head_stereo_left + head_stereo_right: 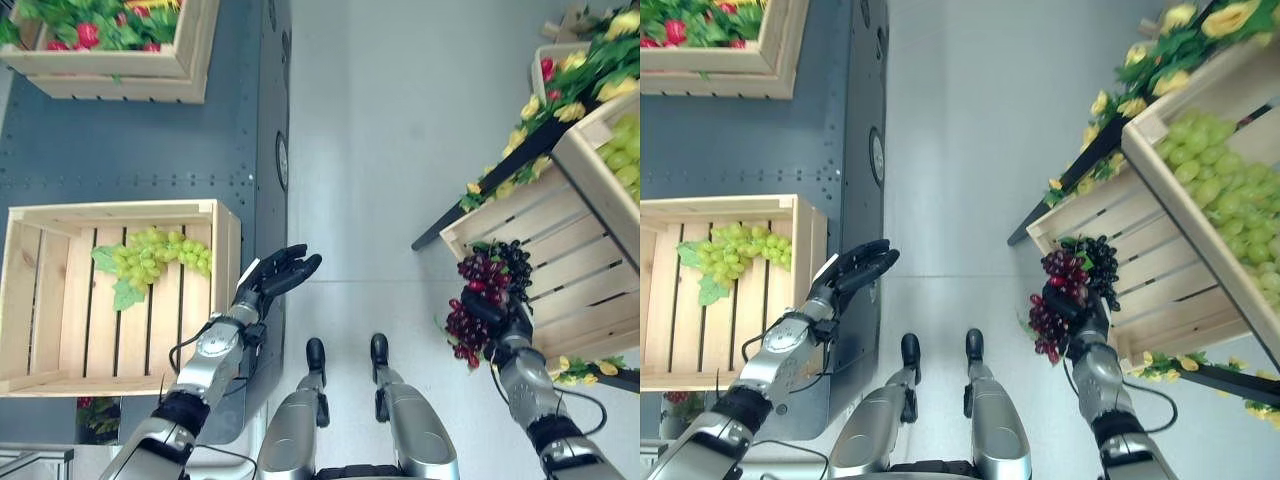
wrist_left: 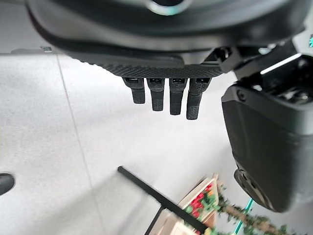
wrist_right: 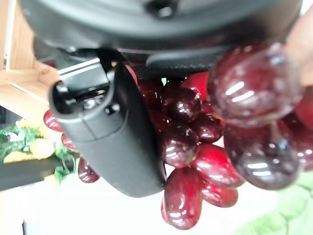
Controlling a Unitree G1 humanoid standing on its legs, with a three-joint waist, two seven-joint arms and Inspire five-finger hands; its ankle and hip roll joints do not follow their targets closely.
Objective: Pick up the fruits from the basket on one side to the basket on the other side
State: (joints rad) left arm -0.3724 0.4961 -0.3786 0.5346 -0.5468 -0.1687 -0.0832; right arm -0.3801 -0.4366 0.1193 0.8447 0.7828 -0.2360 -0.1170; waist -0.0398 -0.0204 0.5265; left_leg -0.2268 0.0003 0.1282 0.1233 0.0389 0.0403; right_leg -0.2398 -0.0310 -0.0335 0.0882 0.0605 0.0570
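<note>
My right hand (image 1: 500, 325) is curled round a bunch of red grapes (image 1: 480, 300) at four o'clock, just at the lip of the right-hand crate (image 1: 560, 260) — lowering in, I judge. My left hand (image 1: 275, 275) hangs open, holding nothing. Next: set them down in the right-hand crate.

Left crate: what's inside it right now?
The left crate holds one bunch of green grapes with a leaf, lying on bare slats near its far side. Nothing covers the rest. The red grapes are in the right hand, not here.
</note>
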